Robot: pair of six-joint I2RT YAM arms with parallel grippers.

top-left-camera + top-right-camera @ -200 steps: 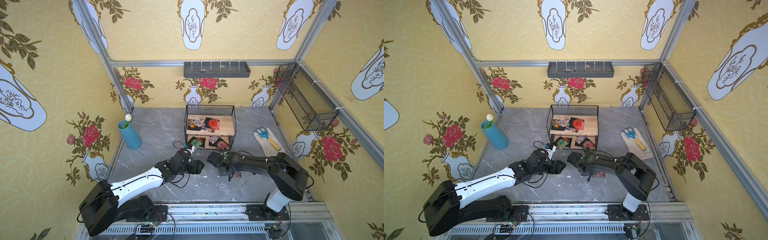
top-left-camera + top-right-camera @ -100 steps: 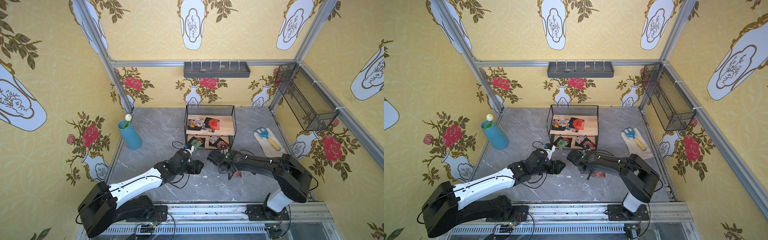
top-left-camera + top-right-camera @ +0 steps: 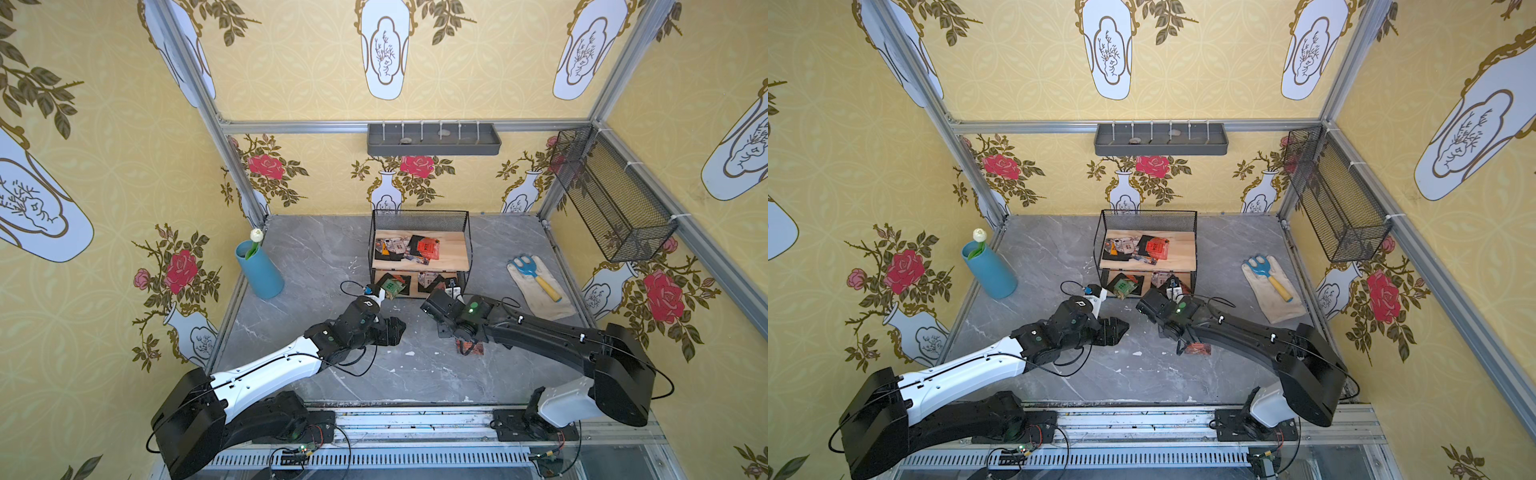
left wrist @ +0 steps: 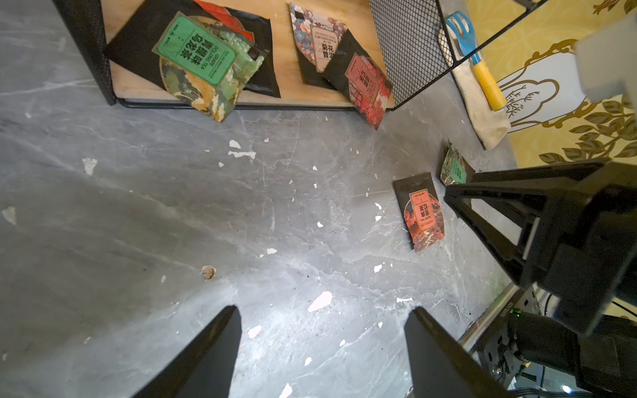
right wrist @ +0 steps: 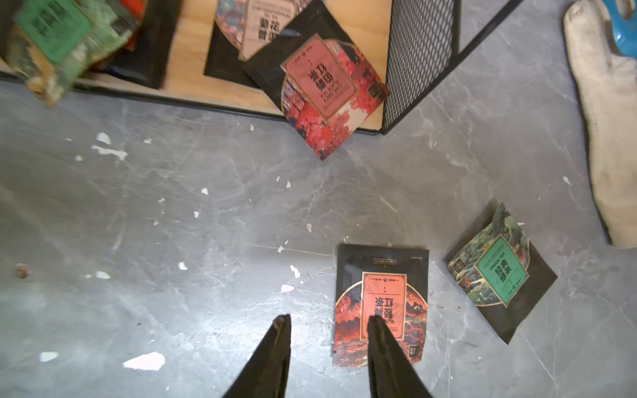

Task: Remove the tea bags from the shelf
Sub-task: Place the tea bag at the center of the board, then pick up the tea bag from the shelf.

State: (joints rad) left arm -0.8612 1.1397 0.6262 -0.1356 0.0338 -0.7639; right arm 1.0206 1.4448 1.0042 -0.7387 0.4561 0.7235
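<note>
Though black-bordered, tea bags bright-centred, flat.

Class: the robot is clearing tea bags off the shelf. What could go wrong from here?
The right fingers hang over the red tea bag on the floor; one might drag it. The overhanging red bag sits beside the shelf's mesh side; fingers could snag. The left arm and right arm crowd the shelf front and may collide.

Tea bags litter both tiers of the shelf at the bench's far edge; one red bag lies nearer the front.
</note>
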